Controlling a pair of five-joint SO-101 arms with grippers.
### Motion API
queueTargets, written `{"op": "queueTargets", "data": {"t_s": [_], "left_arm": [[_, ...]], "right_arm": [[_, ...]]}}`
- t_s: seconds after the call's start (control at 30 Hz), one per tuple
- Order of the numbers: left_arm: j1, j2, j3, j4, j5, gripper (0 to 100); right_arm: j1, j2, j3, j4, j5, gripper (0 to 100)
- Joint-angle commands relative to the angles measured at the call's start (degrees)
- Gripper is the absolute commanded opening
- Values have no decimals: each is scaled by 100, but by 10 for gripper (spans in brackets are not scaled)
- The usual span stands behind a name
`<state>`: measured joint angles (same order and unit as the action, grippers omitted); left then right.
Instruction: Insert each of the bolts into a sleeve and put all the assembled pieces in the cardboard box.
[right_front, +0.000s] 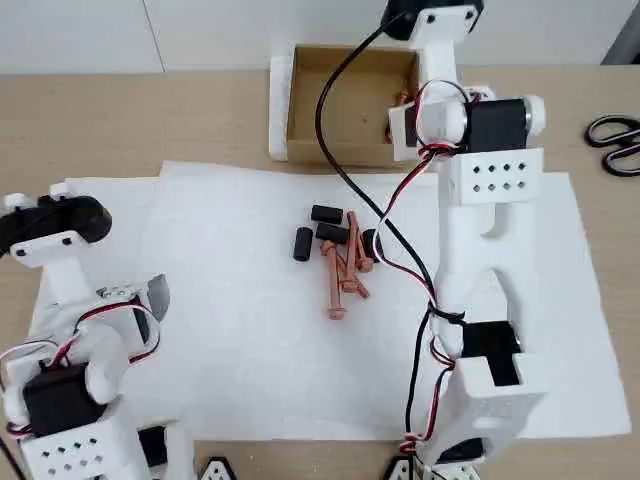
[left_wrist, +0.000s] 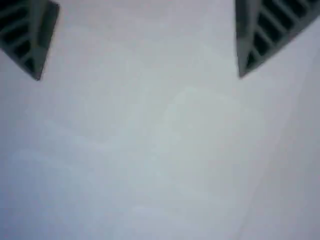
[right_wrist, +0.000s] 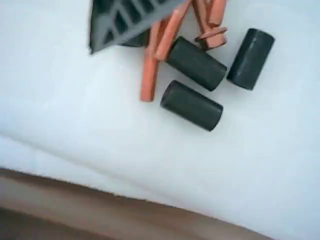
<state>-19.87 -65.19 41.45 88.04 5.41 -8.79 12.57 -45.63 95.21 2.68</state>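
At the high view's centre, orange bolts (right_front: 345, 265) and black sleeves (right_front: 325, 214) lie heaped on the white sheet (right_front: 220, 350), below the cardboard box (right_front: 279, 100). The left gripper (left_wrist: 139, 75) gapes wide, empty; the right gripper (right_wrist: 120, 25): cannot tell.

Robotics lab bench, likely: wood-top counter (right_front: 150, 110), white foam sheet (right_front: 230, 340) as work mat, scissors (right_front: 615, 142), printed white arm (right_front: 490, 230) with exposed cables (right_front: 321, 110), plain wall (right_front: 200, 30).
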Motion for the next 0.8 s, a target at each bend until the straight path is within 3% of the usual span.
{"op": "queueTargets", "data": {"t_s": [0.0,0.33,0.63,0.77], "left_arm": [[-18,-62,-303,-26,-44,239],[-26,-62,-681,-70,-316,238],[-26,-62,-673,-70,-712,237],[-26,-62,-673,-70,-695,237]], "right_arm": [[-92,-330,-246,154,-255,249],[-910,-831,1143,198,-264,249],[163,-2730,3736,180,-229,249],[224,-3820,4686,-57,-264,249]]}}
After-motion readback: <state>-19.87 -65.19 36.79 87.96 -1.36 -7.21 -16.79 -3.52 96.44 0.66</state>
